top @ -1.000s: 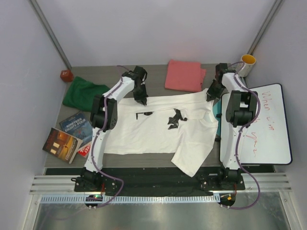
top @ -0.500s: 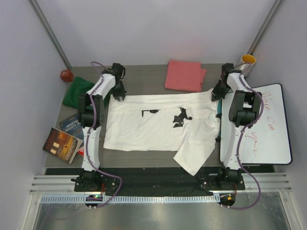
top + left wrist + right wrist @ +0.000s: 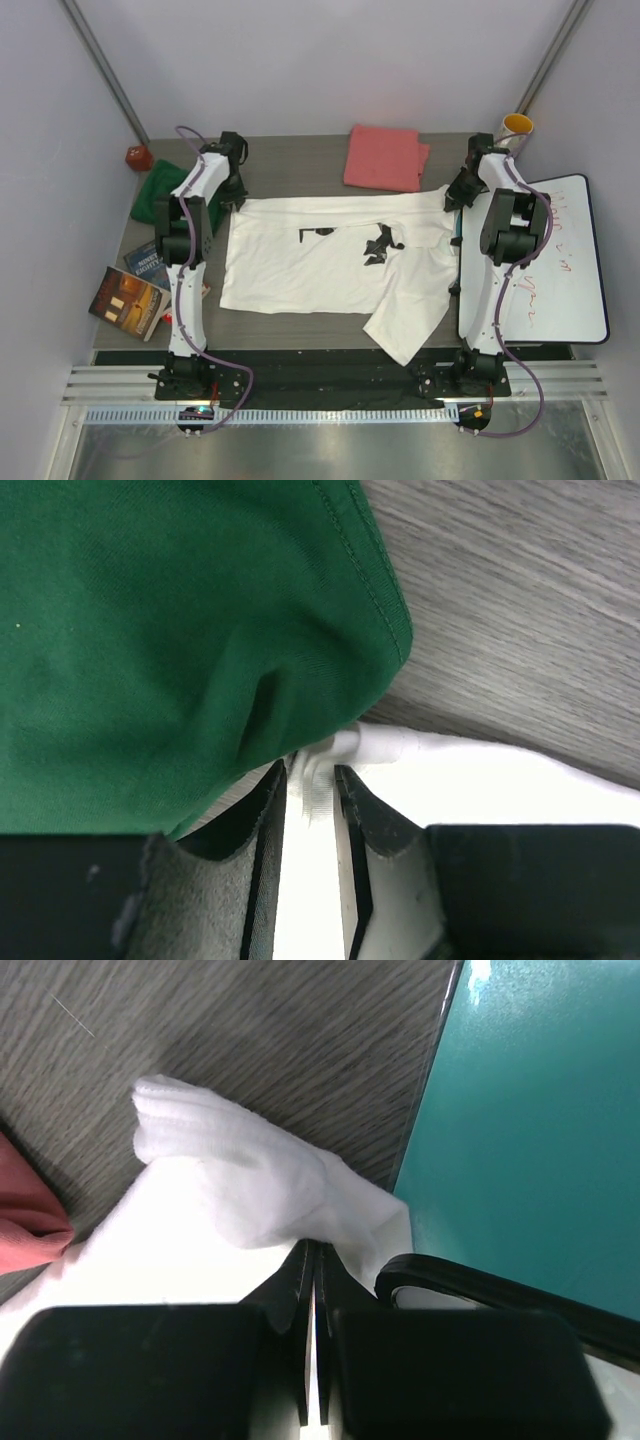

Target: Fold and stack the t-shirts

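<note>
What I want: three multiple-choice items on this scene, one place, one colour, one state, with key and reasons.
1. The coral-pink t-shirt lies: A) beyond the white t-shirt, at the table's far edge; B) on the books; C) on the whiteboard.
2. The crumpled t-shirt at left is: A) blue; B) dark green; C) black.
3. The right gripper is: A) open, empty; B) shut on pink cloth; C) shut on the white t-shirt.
1A, top view shows it past the white one; 2B, the cloth is green; 3C, it is closed, pinching white cloth.
</note>
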### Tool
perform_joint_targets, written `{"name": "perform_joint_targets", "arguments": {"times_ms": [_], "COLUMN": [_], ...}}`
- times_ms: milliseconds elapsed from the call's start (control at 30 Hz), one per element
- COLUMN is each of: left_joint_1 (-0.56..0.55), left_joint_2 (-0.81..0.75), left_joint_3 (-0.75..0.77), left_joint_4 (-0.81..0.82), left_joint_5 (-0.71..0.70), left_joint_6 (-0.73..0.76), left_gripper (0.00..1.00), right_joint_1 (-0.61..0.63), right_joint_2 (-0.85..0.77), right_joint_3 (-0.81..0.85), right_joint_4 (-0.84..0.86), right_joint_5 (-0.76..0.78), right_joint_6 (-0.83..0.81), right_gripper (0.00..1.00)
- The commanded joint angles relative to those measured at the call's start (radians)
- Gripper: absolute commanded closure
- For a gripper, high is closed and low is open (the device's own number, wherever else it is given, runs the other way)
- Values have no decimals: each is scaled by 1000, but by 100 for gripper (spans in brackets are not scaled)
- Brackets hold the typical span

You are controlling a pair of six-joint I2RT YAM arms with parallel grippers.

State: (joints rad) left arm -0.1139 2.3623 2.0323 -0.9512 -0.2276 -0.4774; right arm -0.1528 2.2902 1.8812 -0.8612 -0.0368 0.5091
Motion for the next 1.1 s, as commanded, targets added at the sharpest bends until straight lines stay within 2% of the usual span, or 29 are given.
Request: {"name": "perform_joint_targets", "arguments": {"times_ms": [0, 100, 200, 367, 533, 700, 867, 1067], "left_joint_1": [11, 11, 10, -1, -81, -122, -127, -128], "left_joint_2": [-89, -113, -158, -228, -219, -277, -362, -354], "left_joint_3": [-1, 22, 17, -49, -9, -99, -273, -307], "left_joint_4": [12, 11, 23, 116, 88, 75, 126, 124], "left_joint_5": [-39, -26, 2, 122, 148, 189, 204, 224], "left_joint_6": [19, 7, -13, -136, -129, -115, -87, -50], "left_gripper": [73, 65, 64, 61, 58, 59, 59, 59], "right_joint_1": [2, 9, 22, 79, 136, 199, 265, 413], "right_joint_2": [-31, -69, -127, -184, -236, -377, -650, -865], "right_joint_3": [-30, -21, -19, 5, -31, -210, -471, -701], "right_joint_4": [48, 71, 105, 114, 106, 38, -36, -136], "right_joint_5": [-31, -93, -149, -198, -198, -152, -133, -160], "right_joint_6": [-24, -26, -26, -32, -35, -85, -113, -64], "right_gripper": [93, 85, 84, 75, 73, 69, 66, 64]}}
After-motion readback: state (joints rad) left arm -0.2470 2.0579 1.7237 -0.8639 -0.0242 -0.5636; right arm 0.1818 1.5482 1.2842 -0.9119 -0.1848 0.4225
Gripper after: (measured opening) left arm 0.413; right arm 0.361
